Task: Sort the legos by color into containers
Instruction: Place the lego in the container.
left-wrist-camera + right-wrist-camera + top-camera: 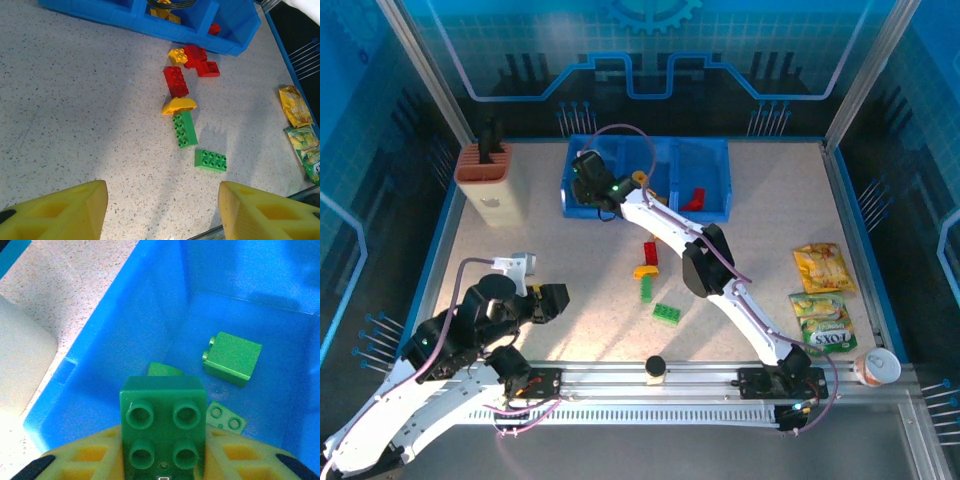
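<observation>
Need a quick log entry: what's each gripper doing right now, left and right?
Left gripper: open, holding nothing.
Right gripper: closed on a green lego, over the blue bin.

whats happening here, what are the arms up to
The right tool holds a green brick over the left bin of the blue tray, where other green pieces already lie. The left tool hangs open above the table, empty. Red, yellow and green legos wait on the table.
</observation>
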You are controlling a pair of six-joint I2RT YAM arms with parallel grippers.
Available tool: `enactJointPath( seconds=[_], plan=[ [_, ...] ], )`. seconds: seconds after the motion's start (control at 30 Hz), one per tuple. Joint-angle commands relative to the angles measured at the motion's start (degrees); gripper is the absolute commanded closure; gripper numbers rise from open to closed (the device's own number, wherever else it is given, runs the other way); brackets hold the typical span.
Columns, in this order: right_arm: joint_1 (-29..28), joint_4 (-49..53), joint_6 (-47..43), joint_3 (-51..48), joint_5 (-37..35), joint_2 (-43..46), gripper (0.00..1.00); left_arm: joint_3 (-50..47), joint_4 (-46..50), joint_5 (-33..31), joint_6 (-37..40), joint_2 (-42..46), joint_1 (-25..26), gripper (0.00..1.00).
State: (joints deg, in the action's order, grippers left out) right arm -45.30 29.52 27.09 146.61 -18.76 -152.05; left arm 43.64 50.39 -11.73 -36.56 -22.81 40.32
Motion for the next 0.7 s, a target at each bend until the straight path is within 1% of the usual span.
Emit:
enactJointPath(
  seconds=[0.0, 0.5, 0.67],
  plan=[
    [0.3, -0.1, -2.3, 0.9, -1.7, -1.8, 0.62, 1.8, 0.4, 0.5, -0.2, 0.2, 0.4, 0.39],
    [0.2, 2.1, -3.1, -1.3, -0.8, -1.2, 0.59, 1.5, 0.1, 0.5, -0.2, 0.1, 0.3, 0.4],
    [-0.2, 0.1, -3.0, -6.0, -0.8, 1.5, 0.6, 1.7, 0.3, 0.6, -0.1, 0.1, 0.4, 0.4]
  ],
)
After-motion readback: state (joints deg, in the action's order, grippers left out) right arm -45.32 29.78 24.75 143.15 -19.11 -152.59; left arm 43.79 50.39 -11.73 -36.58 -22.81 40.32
